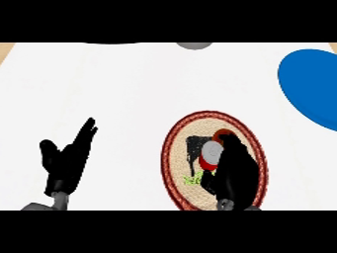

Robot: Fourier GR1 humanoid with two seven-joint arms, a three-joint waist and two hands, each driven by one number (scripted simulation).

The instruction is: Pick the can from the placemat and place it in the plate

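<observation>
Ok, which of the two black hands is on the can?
The right hand, curled round the red-and-silver can on the round woven red-rimmed placemat. The left hand rests open, fingers up, apart at the view's left.

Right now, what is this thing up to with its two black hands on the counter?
The robot's right hand is curled round a can over the woven placemat, ready to pick it up. The blue plate lies farther off to the right, and the can is not yet in it. The left hand rests open at the lower left, touching nothing.
</observation>
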